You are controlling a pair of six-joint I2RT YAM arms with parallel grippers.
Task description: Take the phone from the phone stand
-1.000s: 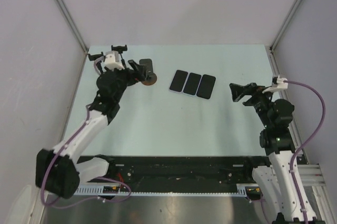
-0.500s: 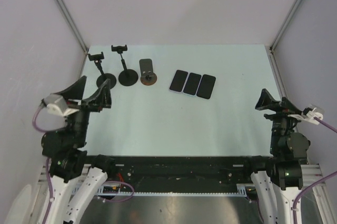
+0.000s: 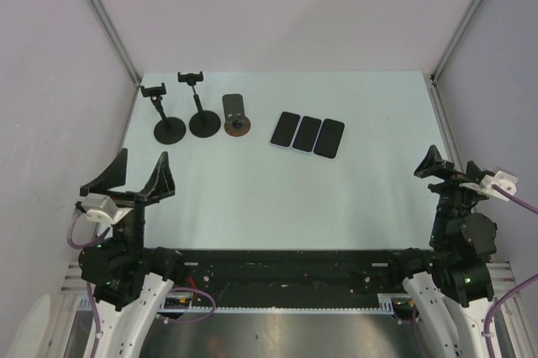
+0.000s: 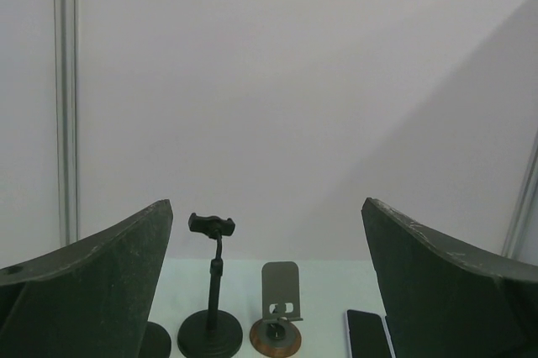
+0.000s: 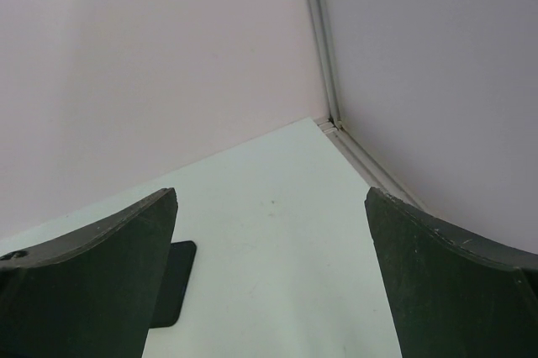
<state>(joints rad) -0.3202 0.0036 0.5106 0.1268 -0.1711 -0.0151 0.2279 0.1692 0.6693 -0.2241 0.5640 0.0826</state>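
Two arms have pulled back to the near edge since a second ago, when the left one reached over the stands and the right one stretched toward the phones; stands and phones lie unchanged. Now the left end effector (image 3: 143, 156) hovers over the near-left tabletop (image 3: 252, 194), tilted upward, jaws spread wide around nothing. Along the far side stand the leftmost clamp stand (image 3: 169, 129), the second clamp stand (image 3: 204, 123) and the grey phone stand (image 3: 235, 113) on its round wooden base. Just right of them, apart from every stand, the left phone (image 3: 286, 128), middle phone (image 3: 307, 133) and right phone (image 3: 329, 138) lie flat side by side. The right end effector (image 3: 450, 163) hangs raised at the near-right, equally wide, holding nothing. Only the left wrist view shows the stands upright from the front; the right wrist view catches just a dark phone corner and the tabletop's far-right corner.
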